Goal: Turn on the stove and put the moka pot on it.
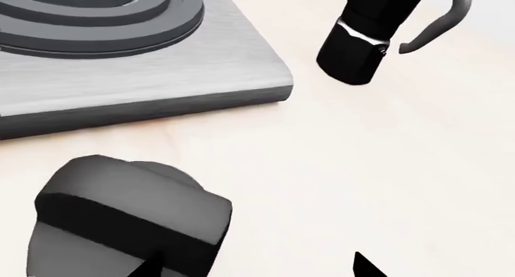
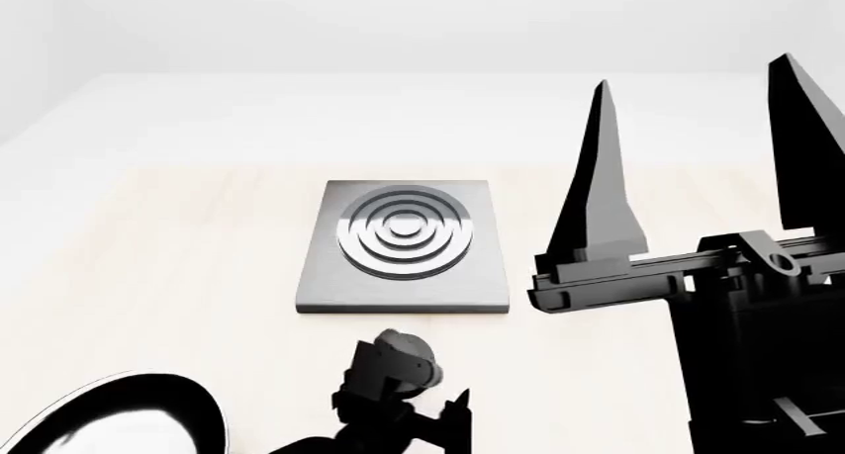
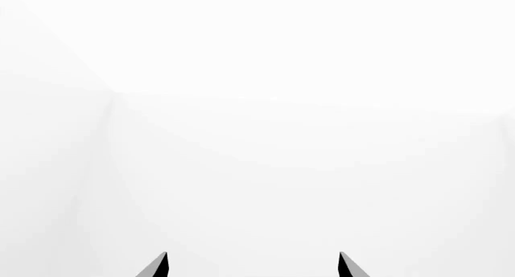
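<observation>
The stove (image 2: 403,241) is a flat grey hotplate with a ringed burner, in the middle of the light table; it also shows in the left wrist view (image 1: 161,78). Its round knob (image 2: 403,355) sits just in front of it. My left gripper (image 2: 416,414) is open at the knob (image 1: 129,216), with one finger over it and the other apart on the bare table. The moka pot (image 1: 362,44), black with a silver band and curved handle, stands beyond the stove's corner. In the head view it is hidden. My right gripper (image 2: 694,128) is open, empty and raised high.
The left arm's round joint shows at the near left of the head view. The right arm's body (image 2: 753,325) blocks the right side of the head view. The right wrist view shows only white wall between the fingertips (image 3: 161,266).
</observation>
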Robot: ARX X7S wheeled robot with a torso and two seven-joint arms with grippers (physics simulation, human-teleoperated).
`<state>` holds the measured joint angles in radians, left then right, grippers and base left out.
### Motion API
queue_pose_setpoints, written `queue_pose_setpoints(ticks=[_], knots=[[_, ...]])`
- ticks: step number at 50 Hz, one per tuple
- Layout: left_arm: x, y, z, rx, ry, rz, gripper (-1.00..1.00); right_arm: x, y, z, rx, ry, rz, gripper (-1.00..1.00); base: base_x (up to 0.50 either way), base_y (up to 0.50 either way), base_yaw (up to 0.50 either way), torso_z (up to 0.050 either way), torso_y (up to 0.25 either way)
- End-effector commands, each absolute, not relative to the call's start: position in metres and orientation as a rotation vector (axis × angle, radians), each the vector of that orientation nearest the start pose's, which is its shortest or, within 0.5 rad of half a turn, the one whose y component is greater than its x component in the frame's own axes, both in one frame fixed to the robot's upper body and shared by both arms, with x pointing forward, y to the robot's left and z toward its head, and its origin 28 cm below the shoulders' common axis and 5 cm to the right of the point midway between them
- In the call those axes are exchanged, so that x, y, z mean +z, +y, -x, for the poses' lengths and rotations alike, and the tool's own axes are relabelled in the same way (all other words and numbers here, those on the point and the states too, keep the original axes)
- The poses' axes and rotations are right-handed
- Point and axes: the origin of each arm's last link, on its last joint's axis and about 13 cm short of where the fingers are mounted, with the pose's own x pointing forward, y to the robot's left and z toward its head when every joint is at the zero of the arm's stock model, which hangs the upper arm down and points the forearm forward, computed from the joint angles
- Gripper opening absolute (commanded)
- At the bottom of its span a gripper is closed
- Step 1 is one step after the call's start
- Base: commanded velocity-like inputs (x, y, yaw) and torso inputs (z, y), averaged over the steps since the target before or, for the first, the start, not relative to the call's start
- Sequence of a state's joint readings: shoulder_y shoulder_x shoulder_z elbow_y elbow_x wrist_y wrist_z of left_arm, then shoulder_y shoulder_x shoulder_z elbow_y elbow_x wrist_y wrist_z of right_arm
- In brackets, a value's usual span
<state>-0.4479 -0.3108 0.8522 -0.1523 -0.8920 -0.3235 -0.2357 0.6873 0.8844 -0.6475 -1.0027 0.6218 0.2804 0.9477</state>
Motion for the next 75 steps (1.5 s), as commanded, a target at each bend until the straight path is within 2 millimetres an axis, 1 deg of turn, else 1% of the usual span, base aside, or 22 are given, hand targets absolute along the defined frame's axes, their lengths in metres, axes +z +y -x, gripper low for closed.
queue_pose_setpoints(ticks=[1, 7, 15, 25, 29, 34, 36, 40, 41, 43, 45, 48, 51, 52, 59, 60, 64, 66, 68, 69, 72, 75], knots=[[0.027, 0.133, -0.239, -0.561, 0.486, 0.148, 1.0, 0.239, -0.094, -0.168, 0.121, -0.751, 0.079, 1.0, 0.0, 0.0, 0.0, 0.0, 0.0], [0.037, 0.13, -0.247, -0.565, 0.457, 0.139, 1.0, 0.239, -0.095, -0.168, 0.121, -0.751, 0.076, 1.0, 0.0, 0.0, 0.0, 0.0, 0.0], [0.054, 0.131, -0.264, -0.541, 0.395, 0.132, 1.0, 0.238, -0.096, -0.168, 0.119, -0.748, 0.076, 1.0, 0.0, 0.0, 0.0, 0.0, 0.0], [0.066, 0.13, -0.271, -0.535, 0.33, 0.135, 1.0, 0.237, -0.097, -0.168, 0.117, -0.747, 0.074, 1.0, 0.0, 0.0, 0.0, 0.0, 0.0], [0.075, 0.132, -0.269, -0.53, 0.255, 0.13, 1.0, 0.236, -0.098, -0.169, 0.113, -0.745, 0.076, 1.0, 0.0, 0.0, 0.0, 0.0, 0.0], [0.093, 0.141, -0.268, -0.471, 0.132, 0.112, 1.0, 0.236, -0.099, -0.171, 0.109, -0.742, 0.074, 1.0, 0.0, 0.0, 0.0, 0.0, 0.0], [0.107, 0.15, -0.268, -0.429, 0.025, 0.099, 1.0, 0.235, -0.099, -0.172, 0.104, -0.737, 0.074, 1.0, 0.0, 0.0, 0.0, 0.0, 0.0], [0.127, 0.16, -0.266, -0.393, -0.112, 0.128, 1.0, 0.235, -0.1, -0.174, 0.099, -0.732, 0.077, 1.0, 0.0, 0.0, 0.0, 0.0, 0.0], [0.138, 0.166, -0.263, -0.367, -0.183, 0.123, 1.0, 0.235, -0.1, -0.176, 0.098, -0.73, 0.079, 1.0, 0.0, 0.0, 0.0, 0.0, 0.0], [0.149, 0.172, -0.259, -0.339, -0.273, 0.124, 1.0, 0.235, -0.101, -0.178, 0.097, -0.726, 0.081, 1.0, 0.0, 0.0, 0.0, 0.0, 0.0], [0.157, 0.176, -0.256, -0.312, -0.317, 0.128, 1.0, 0.234, -0.101, -0.179, 0.096, -0.721, 0.085, 1.0, 0.0, 0.0, 0.0, 0.0, 0.0], [0.174, 0.186, -0.245, -0.253, -0.449, 0.061, 1.0, 0.233, -0.104, -0.185, 0.089, -0.706, 0.084, 1.0, 0.0, 0.0, 0.0, 0.0, 0.0], [0.184, 0.192, -0.236, -0.22, -0.518, 0.055, 1.0, 0.231, -0.105, -0.189, 0.087, -0.691, 0.086, 1.0, 0.0, 0.0, 0.0, 0.0, 0.0], [0.189, 0.196, -0.23, -0.201, -0.567, 0.028, 1.0, 0.229, -0.107, -0.194, 0.084, -0.676, 0.088, 1.0, 0.0, 0.0, 0.0, 0.0, 0.0], [0.207, 0.207, -0.214, -0.093, -0.697, -0.016, 1.0, 0.22, -0.113, -0.213, 0.062, -0.621, 0.101, 1.0, 0.0, 0.0, 0.0, 0.0, 0.0], [0.213, 0.211, -0.209, -0.06, -0.723, -0.008, 1.0, 0.216, -0.116, -0.22, 0.055, -0.603, 0.104, 1.0, 0.0, 0.0, 0.0, 0.0, 0.0], [0.22, 0.218, -0.203, 0.01, -0.802, -0.078, 1.0, 0.208, -0.121, -0.232, 0.039, -0.572, 0.105, 1.0, 0.0, 0.0, 0.0, 0.0, 0.0], [0.219, 0.221, -0.199, 0.067, -0.805, -0.123, 1.0, 0.199, -0.125, -0.24, 0.029, -0.546, 0.099, 1.0, 0.0, 0.0, 0.0, 0.0, 0.0], [0.219, 0.223, -0.194, 0.057, -0.807, -0.115, 1.0, 0.193, -0.127, -0.244, 0.018, -0.521, 0.091, 1.0, 0.0, 0.0, 0.0, 0.0, 0.0], [0.22, 0.227, -0.188, 0.059, -0.815, -0.083, 1.0, 0.191, -0.129, -0.249, 0.004, -0.501, 0.093, 1.0, 0.0, 0.0, 0.0, 0.0, 0.0], [0.221, 0.23, -0.183, 0.071, -0.851, -0.096, 1.0, 0.181, -0.133, -0.254, -0.017, -0.465, 0.095, 1.0, 0.0, 0.0, 0.0, 0.0, 0.0], [0.221, 0.232, -0.178, 0.05, -0.85, -0.063, 1.0, 0.17, -0.137, -0.259, -0.033, -0.431, 0.095, 1.0, 0.0, 0.0, 0.0, 0.0, 0.0]])
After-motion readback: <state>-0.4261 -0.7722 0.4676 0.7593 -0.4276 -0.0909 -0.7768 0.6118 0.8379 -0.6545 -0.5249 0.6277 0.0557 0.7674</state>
